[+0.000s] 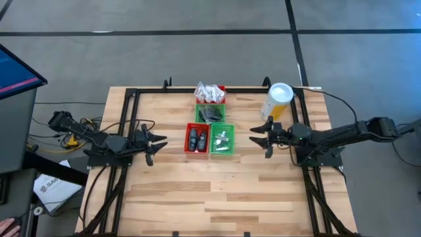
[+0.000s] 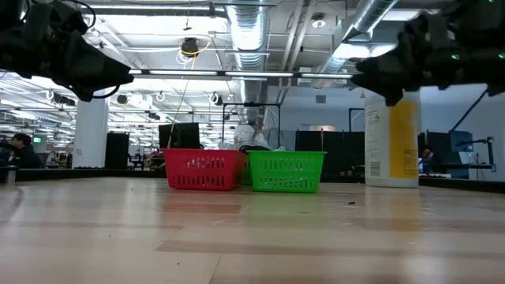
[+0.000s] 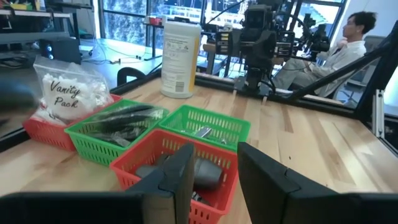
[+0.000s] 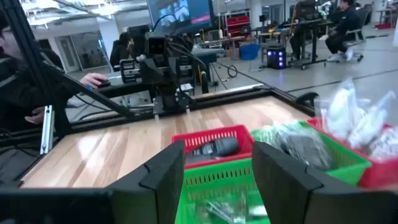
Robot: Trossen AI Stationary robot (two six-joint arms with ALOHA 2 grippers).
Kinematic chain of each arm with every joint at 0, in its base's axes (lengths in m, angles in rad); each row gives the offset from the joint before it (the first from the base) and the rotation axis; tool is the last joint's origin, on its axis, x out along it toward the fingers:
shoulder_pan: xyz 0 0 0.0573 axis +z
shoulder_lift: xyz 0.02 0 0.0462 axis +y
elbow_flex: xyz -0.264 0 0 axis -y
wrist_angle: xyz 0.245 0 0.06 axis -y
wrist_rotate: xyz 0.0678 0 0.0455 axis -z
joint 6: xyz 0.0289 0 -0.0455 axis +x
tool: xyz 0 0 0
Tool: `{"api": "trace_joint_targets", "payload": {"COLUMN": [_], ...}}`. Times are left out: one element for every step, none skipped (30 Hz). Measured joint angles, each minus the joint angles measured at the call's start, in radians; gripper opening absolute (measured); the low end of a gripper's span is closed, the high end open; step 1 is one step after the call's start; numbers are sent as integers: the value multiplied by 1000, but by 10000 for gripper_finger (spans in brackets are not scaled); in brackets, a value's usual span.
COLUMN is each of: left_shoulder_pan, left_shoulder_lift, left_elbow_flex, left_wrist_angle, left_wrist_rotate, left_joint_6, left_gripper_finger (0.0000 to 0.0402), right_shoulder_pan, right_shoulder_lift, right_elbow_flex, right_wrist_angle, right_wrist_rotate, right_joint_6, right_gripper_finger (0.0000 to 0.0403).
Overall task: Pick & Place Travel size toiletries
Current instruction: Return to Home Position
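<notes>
travel size toiletries [image 1: 210, 93]: held in four red and green bins [image 1: 197, 153] clustered mid-surface [image 1: 217, 191]. left tool [image 1: 156, 145]: at 9 o'clock of the bins, apart from them, jaws partly apart, holding nothing. right tool [image 1: 258, 137]: at 3 o'clock, jaws likewise apart, holding nothing.

Low view: the walls of the red bin [image 2: 203, 170] and green bin [image 2: 286, 171] hide their contents; left arm [image 2: 63, 47] and right arm [image 2: 430, 51] are cropped above. Right wrist view: white packs [image 4: 351, 117] beyond the right gripper [image 4: 217, 167] are blurred and cut by the edge.
</notes>
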Motion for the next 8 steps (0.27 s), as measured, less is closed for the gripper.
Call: {"api": "trace_joint_targets", "payload": {"left_shoulder_pan": [0, 0, 0, 0, 0, 0, 0, 0], "left_shoulder_lift": [0, 0, 1, 1, 0, 0, 1, 3], "left_elbow_flex": [-3, -5, -7, -8, -13, -16, -18, -18], "left_wrist_angle": [-1, 0, 1, 3, 9, 7, 4, 5], "left_wrist_rotate": [0, 0, 0, 0, 0, 0, 0, 0], "left_joint_6": [-5, -5, -5, -3, 0, 3, 5, 4], "left_gripper_finger": [113, 113, 113, 113, 113, 113, 113, 113], "right_shoulder_pan": [-4, -7, -9, -9, -8, -8, -8, -8], "right_shoulder_lift": [-25, -44, -68, -86, -101, -115, -127, -144], "right_elbow_flex": [-23, -39, -59, -78, -89, -90, -90, -90], "right_wrist_angle": [-2, -1, 5, 10, 8, -14, -33, -51], "right_wrist_rotate": [0, 0, 0, 0, 0, 0, 0, 0], "right_joint_6": [7, 13, 17, 19, 19, 16, 16, 13], "right_gripper_finger": [177, 176, 176, 176, 176, 177, 177, 178]}}
